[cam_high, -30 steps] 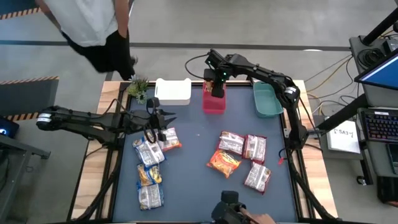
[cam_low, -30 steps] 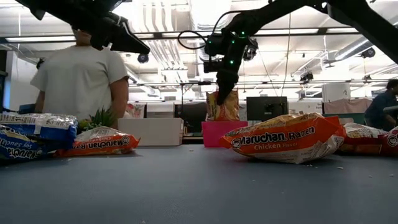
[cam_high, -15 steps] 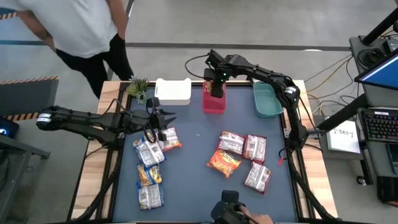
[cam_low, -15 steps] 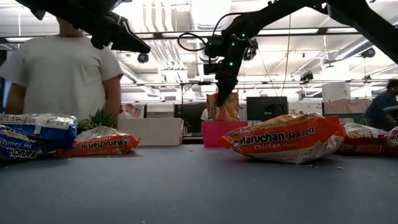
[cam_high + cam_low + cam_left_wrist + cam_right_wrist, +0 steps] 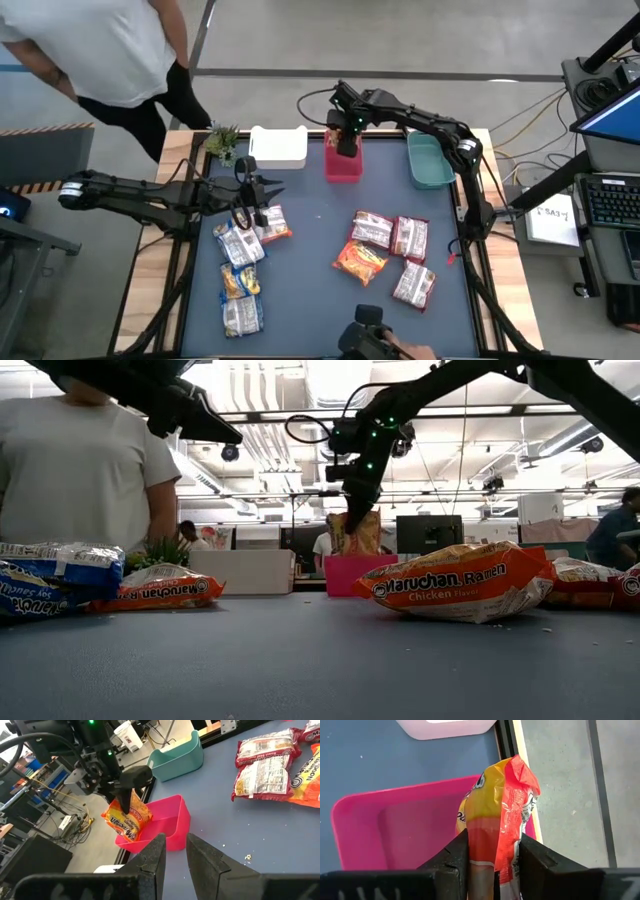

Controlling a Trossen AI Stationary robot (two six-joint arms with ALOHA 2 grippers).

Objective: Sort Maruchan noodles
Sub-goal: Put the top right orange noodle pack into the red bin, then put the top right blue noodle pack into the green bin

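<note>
On the bench, the big orange packet point(image 5: 458, 582) at three o'clock of the low view reads "Maruchan Ramen" and below it "Chicken Flavor". A smaller orange packet point(image 5: 165, 590) at nine o'clock shows "Maruchan" in white letters. In the left wrist view a silvery packet point(image 5: 265, 746) at one o'clock carries small print too fine to read.

White bin point(image 5: 278, 147), pink bin point(image 5: 343, 165), teal bin point(image 5: 428, 160) — plant point(image 5: 222, 141) beside.
</note>
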